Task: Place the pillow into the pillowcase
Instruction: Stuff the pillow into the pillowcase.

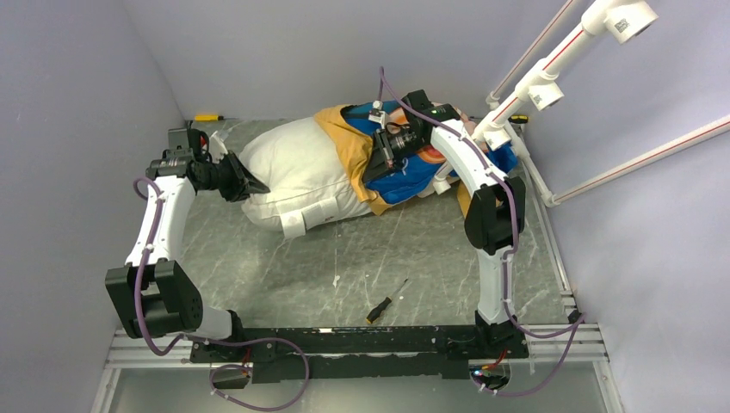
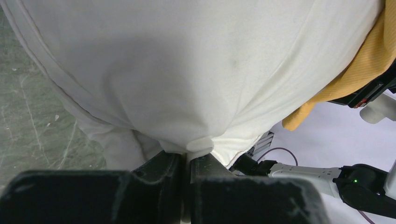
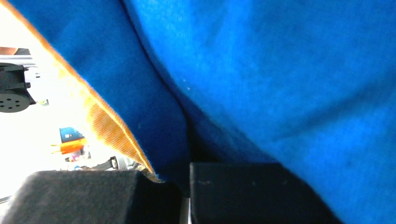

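Note:
The plump white pillow lies across the back of the table, its right end inside the blue and orange pillowcase. My left gripper is at the pillow's left end, shut on a pinch of its white cover. Over the case hangs my right gripper, shut on a fold of the blue cloth with its orange edge. The pillow fills the left wrist view, with the orange hem at the right. Blue pillowcase fabric fills the right wrist view.
A screwdriver with a black and yellow handle lies on the marble table near the front. A yellow tool rests at the back left corner. White pipes run along the right wall. Walls close in on three sides.

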Controlling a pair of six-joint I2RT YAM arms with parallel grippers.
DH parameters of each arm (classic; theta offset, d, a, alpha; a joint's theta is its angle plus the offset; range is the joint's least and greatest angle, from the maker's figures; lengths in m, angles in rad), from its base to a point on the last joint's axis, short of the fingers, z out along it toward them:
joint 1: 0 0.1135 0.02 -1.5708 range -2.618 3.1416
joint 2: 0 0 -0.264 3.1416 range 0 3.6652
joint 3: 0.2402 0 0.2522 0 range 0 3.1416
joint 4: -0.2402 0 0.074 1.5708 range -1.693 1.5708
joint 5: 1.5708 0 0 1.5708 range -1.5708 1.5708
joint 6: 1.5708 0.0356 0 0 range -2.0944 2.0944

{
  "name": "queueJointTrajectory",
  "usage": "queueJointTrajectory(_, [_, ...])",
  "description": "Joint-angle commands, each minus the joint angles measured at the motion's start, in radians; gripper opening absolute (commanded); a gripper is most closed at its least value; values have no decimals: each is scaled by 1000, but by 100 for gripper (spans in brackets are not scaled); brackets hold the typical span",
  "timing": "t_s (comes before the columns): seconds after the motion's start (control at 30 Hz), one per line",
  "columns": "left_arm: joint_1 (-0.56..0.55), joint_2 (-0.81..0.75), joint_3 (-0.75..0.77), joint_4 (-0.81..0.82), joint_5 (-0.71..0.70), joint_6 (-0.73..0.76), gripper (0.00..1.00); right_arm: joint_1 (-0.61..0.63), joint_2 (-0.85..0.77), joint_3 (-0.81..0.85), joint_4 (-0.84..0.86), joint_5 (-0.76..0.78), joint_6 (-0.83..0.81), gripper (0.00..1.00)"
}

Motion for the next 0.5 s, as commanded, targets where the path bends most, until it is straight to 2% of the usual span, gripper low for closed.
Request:
queueJointTrajectory(0.0, [6,-2,49,-5,-61,21,1,-125,54,-17,49,-8,46,0])
queueJointTrajectory(0.2, [-17,-14,32,80,-3,-19,2,-122,44,-3,67,-73,54,0])
queueJointTrajectory(0.3, [-65,-6,60,64,-70,1,6,-109,29,16,76,-101,69,0])
queueJointTrajectory(0.47, [-89,10,208,-46,-314,80,35,-112,40,42,41,-122,74,0])
